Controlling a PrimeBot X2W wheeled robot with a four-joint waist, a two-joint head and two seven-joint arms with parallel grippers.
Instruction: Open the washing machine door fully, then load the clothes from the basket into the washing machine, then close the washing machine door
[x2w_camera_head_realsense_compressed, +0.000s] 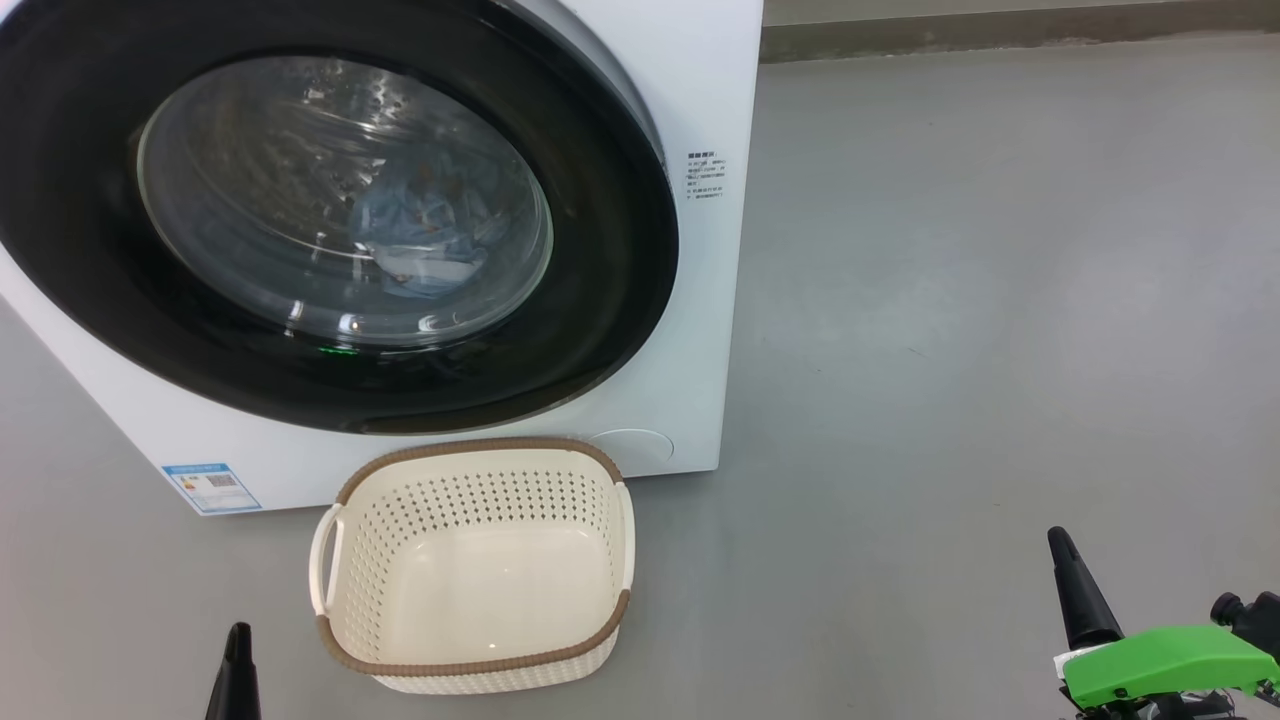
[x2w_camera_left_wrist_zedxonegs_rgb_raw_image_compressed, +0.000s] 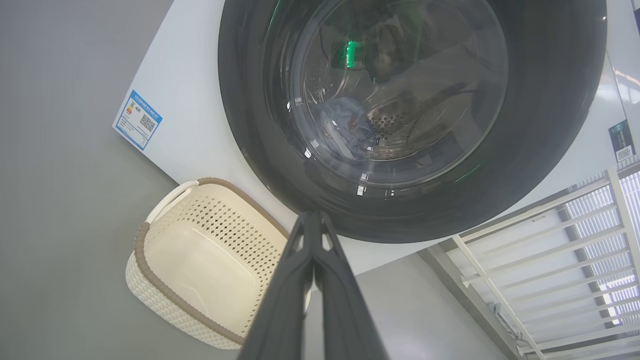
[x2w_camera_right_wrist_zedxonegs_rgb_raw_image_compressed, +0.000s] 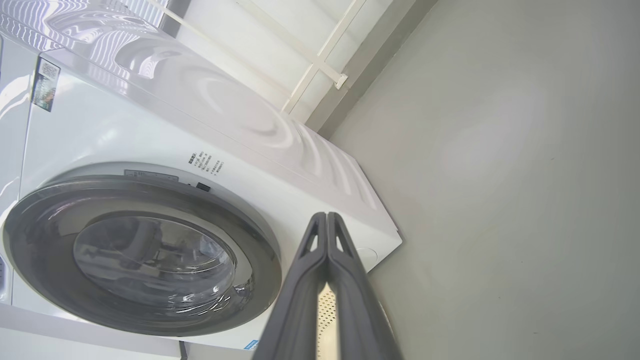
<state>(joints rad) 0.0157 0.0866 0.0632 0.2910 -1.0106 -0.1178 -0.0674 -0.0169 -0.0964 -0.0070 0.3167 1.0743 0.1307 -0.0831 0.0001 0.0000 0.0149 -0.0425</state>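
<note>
One door (x2w_camera_head_realsense_compressed: 615, 260) shut, clothes (x2w_camera_head_realsense_compressed: 425, 235) prob. inside.

Washer (x2w_camera_head_realsense_compressed: 720, 100) was white; door (x2w_camera_head_realsense_compressed: 620, 250) rim glossy black; basket (x2w_camera_head_realsense_compressed: 470, 500) cream, perforated, brown-banded; clothes (x2w_camera_head_realsense_compressed: 420, 220) light blue; floor (x2w_camera_head_realsense_compressed: 1000, 300) grey.

Robot body: dark grey and green parts
Left gripper (x2w_camera_left_wrist_zedxonegs_rgb_raw_image_compressed: 314, 216) and right gripper (x2w_camera_right_wrist_zedxonegs_rgb_raw_image_compressed: 326, 216): long dark grey fingers (x2w_camera_left_wrist_zedxonegs_rgb_raw_image_compressed: 290, 280), triangular cut-outs near tips; bright green cover (x2w_camera_head_realsense_compressed: 1160, 665) behind the right one.
</note>
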